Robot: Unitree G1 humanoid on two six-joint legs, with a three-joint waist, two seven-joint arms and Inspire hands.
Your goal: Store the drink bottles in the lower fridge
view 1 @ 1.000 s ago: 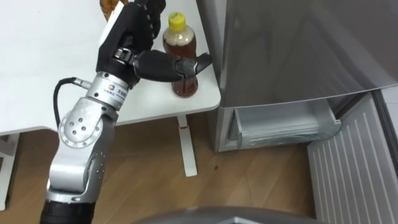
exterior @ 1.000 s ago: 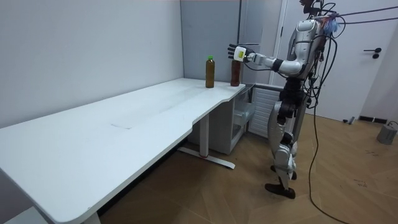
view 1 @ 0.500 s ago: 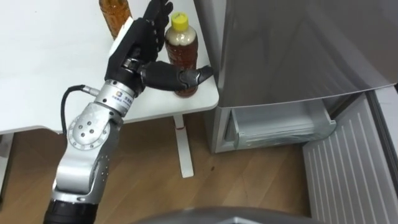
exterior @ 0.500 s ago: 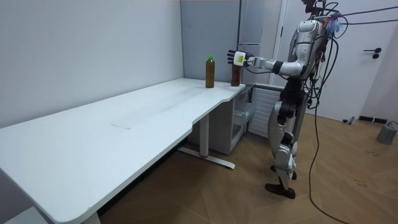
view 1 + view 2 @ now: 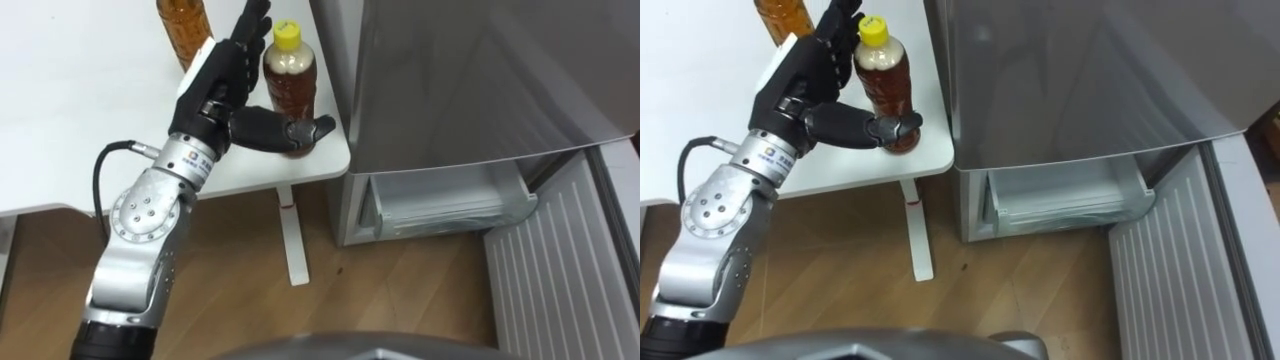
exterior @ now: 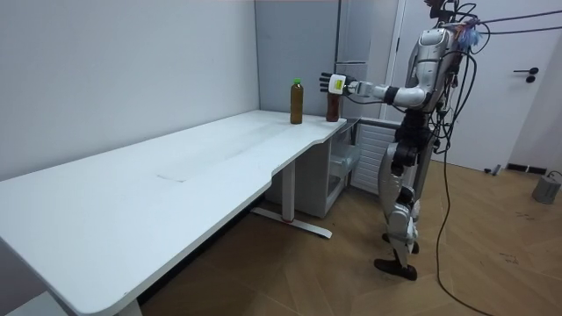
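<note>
Framing yellow-capped bottle (image 5: 290,88): left hand (image 5: 214,84) open, fingers straight forward, thumb across front.

Two plastic drink bottles on the count: one yellow-capped bottle of brown tea (image 5: 290,85) at 12 o'clock and one green-capped bottle of amber drink (image 5: 184,22) at 11 o'clock, both on the one white table top (image 5: 80,110) that spreads out to 10 o'clock. One grey metal fridge (image 5: 480,80) at 2 o'clock, with one clear plastic shelf bin (image 5: 450,205) at 3 o'clock and one white ribbed door panel (image 5: 560,280) at 4 o'clock. And one black-fingered left hand (image 5: 222,85), between 10 and 11 o'clock.
</note>
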